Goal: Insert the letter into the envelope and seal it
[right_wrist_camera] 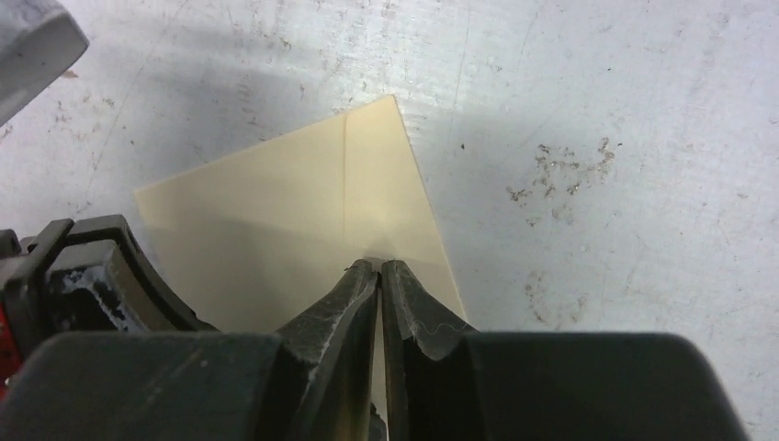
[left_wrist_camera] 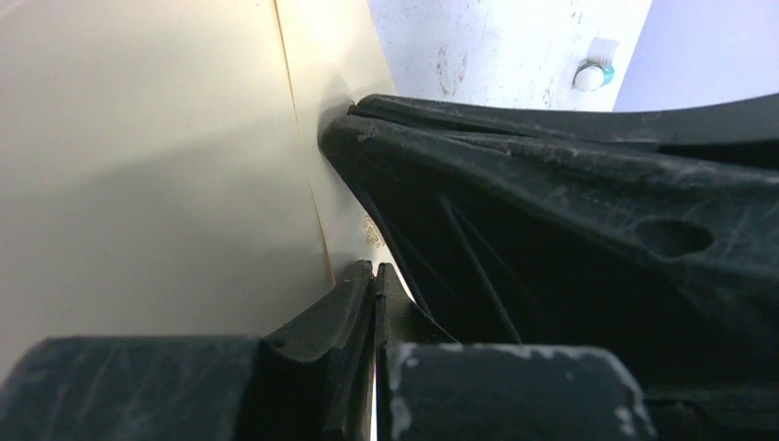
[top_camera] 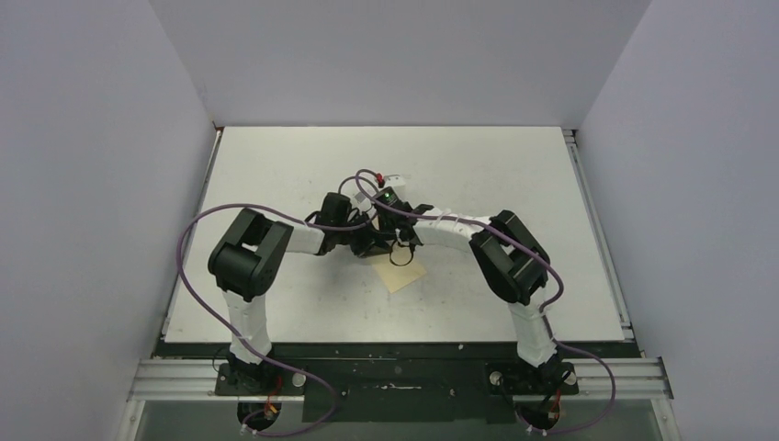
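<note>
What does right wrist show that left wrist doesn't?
Right wrist only: the envelope down to its far corner, with scuffed table around it, and the right gripper slightly open at its near edge. Left wrist only: a small ornate brown mark just above the shut left gripper. Both: the pale tan envelope with its seam line, and the other arm's gripper close alongside.

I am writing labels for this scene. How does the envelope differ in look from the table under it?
The envelope is pale tan and smooth, with one straight crease; the table is white, scuffed and speckled. The envelope is small, ending in a pointed corner; the table spreads far beyond it. Both are plain and unprinted.
</note>
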Controlling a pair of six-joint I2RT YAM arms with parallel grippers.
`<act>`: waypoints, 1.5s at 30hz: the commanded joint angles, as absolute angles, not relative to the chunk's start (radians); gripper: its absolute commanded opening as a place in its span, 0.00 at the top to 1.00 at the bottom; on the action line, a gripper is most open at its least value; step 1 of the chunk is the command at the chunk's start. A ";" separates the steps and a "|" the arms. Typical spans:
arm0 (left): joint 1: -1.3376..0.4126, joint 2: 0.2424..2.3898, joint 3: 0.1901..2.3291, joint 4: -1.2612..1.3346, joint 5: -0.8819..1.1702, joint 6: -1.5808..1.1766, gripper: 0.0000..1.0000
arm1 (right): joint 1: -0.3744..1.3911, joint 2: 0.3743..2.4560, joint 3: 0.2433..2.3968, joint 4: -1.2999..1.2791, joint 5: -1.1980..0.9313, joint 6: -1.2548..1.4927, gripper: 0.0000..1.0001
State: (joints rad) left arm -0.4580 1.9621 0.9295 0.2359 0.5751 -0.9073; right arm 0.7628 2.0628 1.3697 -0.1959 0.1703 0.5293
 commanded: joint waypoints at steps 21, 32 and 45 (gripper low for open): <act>-0.437 2.020 0.856 0.245 0.596 -1.021 1.00 | 0.739 1.765 1.161 -0.214 0.110 0.494 0.78; -0.433 2.018 0.856 0.250 0.567 -1.057 1.00 | 0.815 1.832 1.172 -0.259 0.160 0.443 0.94; -0.426 2.031 0.875 0.238 0.559 -1.061 1.00 | 0.827 1.903 1.186 -0.328 0.128 0.426 0.95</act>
State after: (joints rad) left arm -0.4309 1.9846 0.8799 0.3363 0.6376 -1.0893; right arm 0.8192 1.8965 1.1854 -0.2787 0.1253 0.4397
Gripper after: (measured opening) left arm 0.007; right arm 0.059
